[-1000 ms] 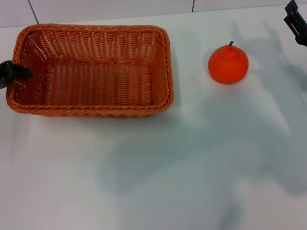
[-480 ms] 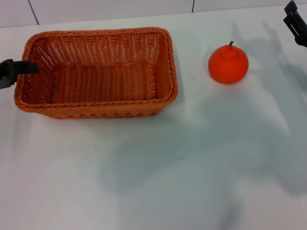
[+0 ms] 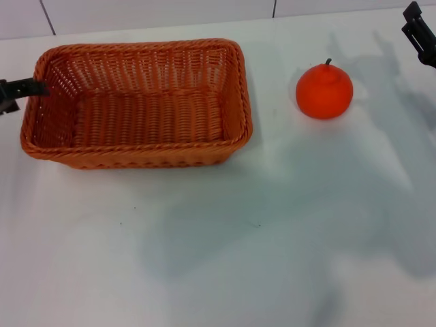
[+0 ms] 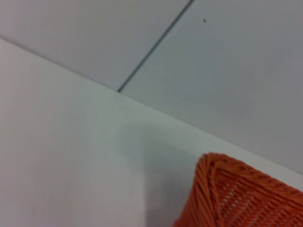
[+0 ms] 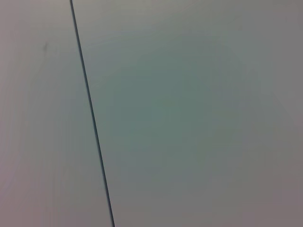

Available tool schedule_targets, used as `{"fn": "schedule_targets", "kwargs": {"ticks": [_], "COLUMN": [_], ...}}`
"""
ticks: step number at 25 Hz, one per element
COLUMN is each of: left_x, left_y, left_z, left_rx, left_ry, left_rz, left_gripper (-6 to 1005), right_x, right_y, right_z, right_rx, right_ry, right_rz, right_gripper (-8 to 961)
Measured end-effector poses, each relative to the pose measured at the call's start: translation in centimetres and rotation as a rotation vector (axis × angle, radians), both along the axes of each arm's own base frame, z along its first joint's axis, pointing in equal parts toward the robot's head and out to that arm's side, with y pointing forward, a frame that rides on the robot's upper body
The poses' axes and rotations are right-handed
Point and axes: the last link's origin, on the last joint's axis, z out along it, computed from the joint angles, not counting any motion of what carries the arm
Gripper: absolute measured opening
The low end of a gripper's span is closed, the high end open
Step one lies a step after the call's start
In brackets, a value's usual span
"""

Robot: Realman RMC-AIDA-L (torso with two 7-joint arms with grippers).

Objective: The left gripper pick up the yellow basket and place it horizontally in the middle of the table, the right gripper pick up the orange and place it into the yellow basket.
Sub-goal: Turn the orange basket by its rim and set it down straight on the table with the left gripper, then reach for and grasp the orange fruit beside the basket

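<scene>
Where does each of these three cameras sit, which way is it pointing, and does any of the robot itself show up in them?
Head view: on the robot's head, looking down at the table, yellow basket and orange; the left gripper shows at the basket's left end, the right gripper at the far right.
Left wrist view: on the left arm, facing a basket corner and the wall; no fingers visible.
Right wrist view: on the right arm, facing only a blank wall.
Shared: head and left wrist views both show the basket.
</scene>
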Motion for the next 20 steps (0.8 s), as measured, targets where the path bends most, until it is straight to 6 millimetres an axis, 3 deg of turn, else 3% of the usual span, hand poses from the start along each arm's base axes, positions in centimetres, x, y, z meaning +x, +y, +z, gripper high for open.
{"fn": "schedule_targets", "kwargs": {"ticks": [5,10,20], "left_x": [-0.6,-0.9,-0.5], "left_y": [0.1,-0.3,-2.2], "left_z": [1.4,3.7,3.6], "left_rx": [0.107,0.332,0.656], "left_ry": [0.023,-0.021,-0.155], "left_rz": [-0.043,-0.152,-0.403], "left_gripper": [732,732,732], "right_x": [-0.1,-0.6,-1.9], "right_y": [0.0,0.2,0.7], "right_z": [-0.1,-0.6,-3.5], "right_rx": [-0.005,-0.037,-0.2], "right_ry": [-0.002,-0.002,-0.012], "right_rz": [0.003,0.028,0.061], "right_gripper": [940,940,939]}}
